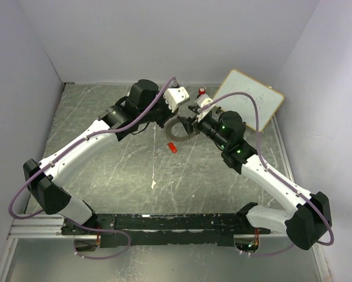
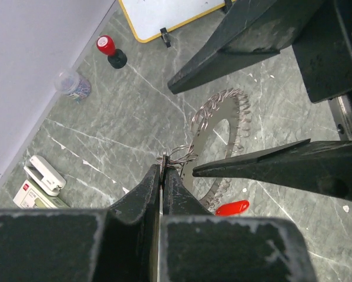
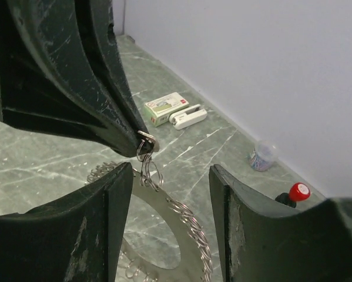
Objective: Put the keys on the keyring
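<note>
**Green-veined table, white walls: two arms meet over one ring**

Grey-green stone-patterned tabletop (image 1: 134, 176) fills the floor of a white-walled booth (image 1: 164, 35).

Counted: one keyring (image 2: 204, 147), a flat toothed disc edged with many small wire loops, held in the air just toward 12 o'clock from the table's middle. One red-headed key (image 2: 231, 207) hangs from the ring at its 6 o'clock; I cannot make out a black-headed key. At the far edge are one whiteboard (image 1: 249, 100) at 2 o'clock, one red-topped black cylinder (image 2: 111, 51) at 1 o'clock, one small clear cup (image 2: 74, 84), one white stapler (image 2: 43, 174) and one small box (image 3: 166, 107).

Both arms reach forward and inward, elbows bowed outward, wrists nearly meeting above the ring. The left gripper (image 2: 163, 171) is clenched on the keyring, pinching one wire loop at its rim. The right gripper (image 3: 170, 170) is released, fingers apart and straddling the ring's looped edge, gripping nothing.
</note>
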Robot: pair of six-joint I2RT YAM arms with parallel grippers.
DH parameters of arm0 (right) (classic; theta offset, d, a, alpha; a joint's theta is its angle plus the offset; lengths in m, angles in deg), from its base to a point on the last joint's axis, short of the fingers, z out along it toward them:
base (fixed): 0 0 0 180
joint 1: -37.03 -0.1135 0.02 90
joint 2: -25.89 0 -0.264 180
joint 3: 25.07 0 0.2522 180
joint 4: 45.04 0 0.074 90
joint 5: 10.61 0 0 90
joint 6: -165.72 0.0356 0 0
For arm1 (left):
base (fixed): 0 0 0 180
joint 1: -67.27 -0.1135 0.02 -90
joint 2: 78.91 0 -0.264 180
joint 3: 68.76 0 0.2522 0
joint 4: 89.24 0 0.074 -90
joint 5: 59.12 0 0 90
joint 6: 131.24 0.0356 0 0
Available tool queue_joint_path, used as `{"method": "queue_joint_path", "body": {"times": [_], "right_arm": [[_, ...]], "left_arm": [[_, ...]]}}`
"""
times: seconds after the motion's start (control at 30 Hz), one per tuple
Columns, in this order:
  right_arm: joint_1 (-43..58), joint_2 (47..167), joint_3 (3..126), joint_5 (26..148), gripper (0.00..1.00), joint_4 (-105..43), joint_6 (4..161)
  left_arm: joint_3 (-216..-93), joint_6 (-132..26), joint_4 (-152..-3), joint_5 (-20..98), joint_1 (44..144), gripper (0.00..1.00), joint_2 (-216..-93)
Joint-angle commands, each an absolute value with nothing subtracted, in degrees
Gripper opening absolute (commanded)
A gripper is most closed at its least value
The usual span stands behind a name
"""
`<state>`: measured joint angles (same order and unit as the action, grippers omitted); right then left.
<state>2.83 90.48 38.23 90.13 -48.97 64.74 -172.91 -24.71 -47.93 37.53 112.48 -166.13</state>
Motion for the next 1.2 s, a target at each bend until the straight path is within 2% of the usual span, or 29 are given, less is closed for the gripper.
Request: {"method": "queue_joint_path", "body": {"times": [0.0,0.23,0.57,0.67,0.77,0.8,0.97,1.17], "right_arm": [[2.8,91.6,40.2,93.5,0.54,-46.9,63.6],[2.8,93.1,40.8,93.7,0.46,-46.8,63.9],[2.7,95.1,42.0,94.7,0.39,-48.0,64.3],[2.7,95.5,42.1,94.8,0.26,-48.7,64.5],[2.6,96.0,42.9,94.3,0.03,-48.0,64.4],[2.7,96.0,43.0,94.2,0.0,-47.8,64.4],[2.5,93.8,41.7,92.1,0.0,-49.3,64.7],[2.6,85.8,32.8,88.9,0.0,-62.2,66.3]], "left_arm": [[-175.5,-23.9,-48.4,38.0,112.7,0.07,-165.0],[-175.4,-23.8,-48.4,38.5,112.7,0.07,-164.9],[-175.6,-23.6,-48.0,39.6,112.7,0.07,-165.4],[-175.6,-23.6,-47.9,39.6,112.7,0.07,-165.5],[-175.7,-23.6,-47.8,39.5,112.7,0.07,-165.5],[-175.6,-23.6,-47.9,39.4,112.7,0.07,-165.5],[-175.3,-24.1,-48.7,37.7,112.7,0.07,-165.3],[-174.8,-24.9,-49.6,32.1,112.5,0.07,-165.8]]}}
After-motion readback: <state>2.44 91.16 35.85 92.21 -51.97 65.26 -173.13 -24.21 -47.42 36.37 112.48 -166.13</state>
